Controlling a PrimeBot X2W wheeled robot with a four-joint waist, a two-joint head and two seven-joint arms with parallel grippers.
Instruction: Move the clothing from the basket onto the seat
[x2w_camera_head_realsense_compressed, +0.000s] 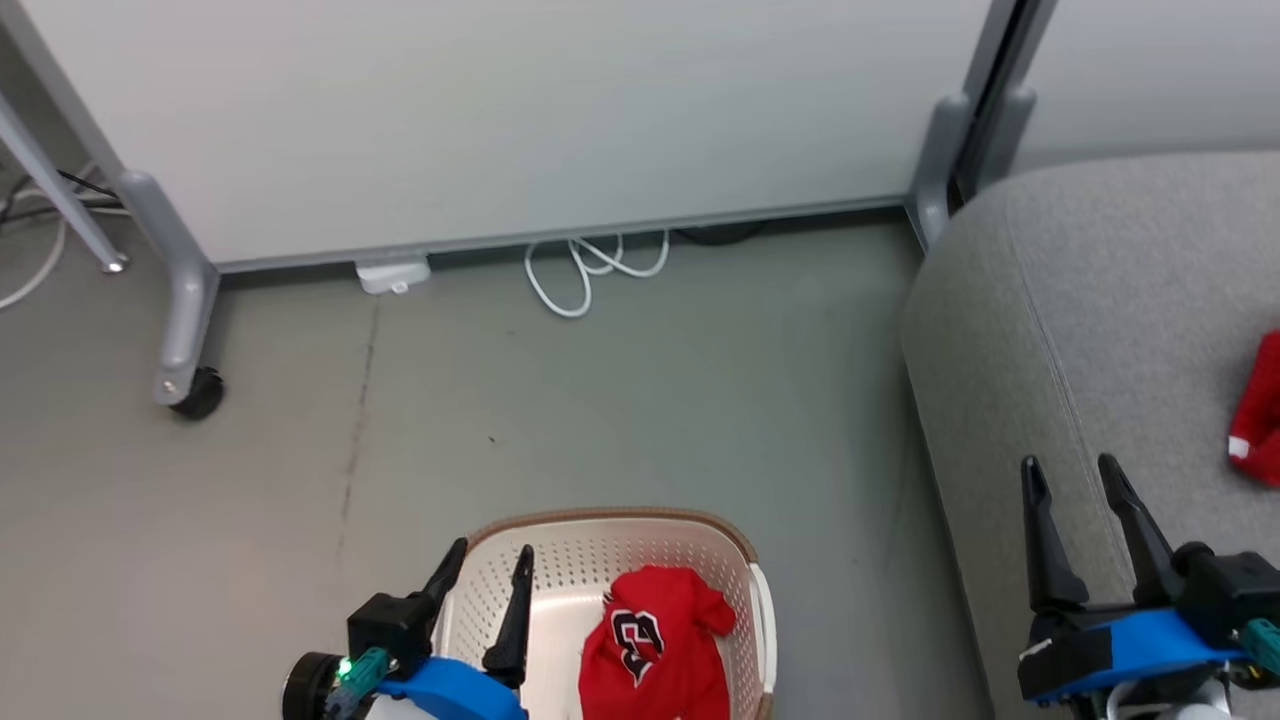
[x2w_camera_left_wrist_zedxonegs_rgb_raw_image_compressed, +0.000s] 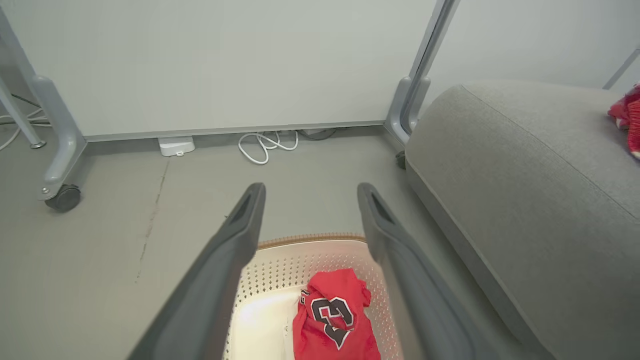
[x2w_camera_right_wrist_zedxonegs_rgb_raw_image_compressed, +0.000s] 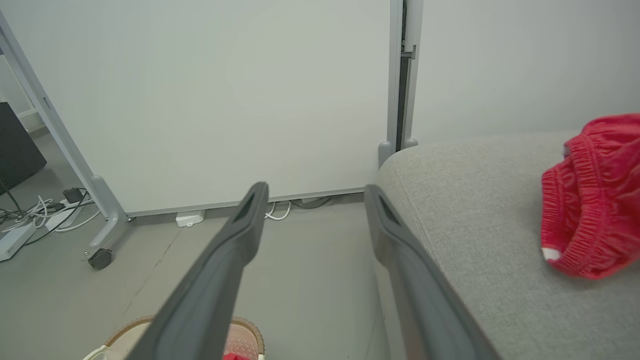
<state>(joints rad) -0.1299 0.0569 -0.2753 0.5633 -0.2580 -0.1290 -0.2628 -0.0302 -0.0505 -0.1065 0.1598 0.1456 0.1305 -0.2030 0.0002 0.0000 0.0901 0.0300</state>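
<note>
A cream perforated basket (x2w_camera_head_realsense_compressed: 735, 560) with a brown rim stands on the floor at the bottom centre. Inside it lies a red garment (x2w_camera_head_realsense_compressed: 655, 645) with a black-and-white logo, also seen in the left wrist view (x2w_camera_left_wrist_zedxonegs_rgb_raw_image_compressed: 332, 315). My left gripper (x2w_camera_head_realsense_compressed: 492, 565) hangs open over the basket's left side, nothing between its fingers. The grey seat (x2w_camera_head_realsense_compressed: 1080, 300) fills the right. A second red garment (x2w_camera_head_realsense_compressed: 1260, 415) lies on it, its ribbed band plain in the right wrist view (x2w_camera_right_wrist_zedxonegs_rgb_raw_image_compressed: 595, 200). My right gripper (x2w_camera_head_realsense_compressed: 1070, 475) is open above the seat's front edge, left of that garment.
A white partition panel (x2w_camera_head_realsense_compressed: 500, 110) on grey wheeled legs (x2w_camera_head_realsense_compressed: 185, 300) closes off the far side. A coiled white cable (x2w_camera_head_realsense_compressed: 590, 265) and a small white box (x2w_camera_head_realsense_compressed: 392, 274) lie at its foot. Bare grey floor (x2w_camera_head_realsense_compressed: 620, 400) stretches between the panel, the basket and the seat.
</note>
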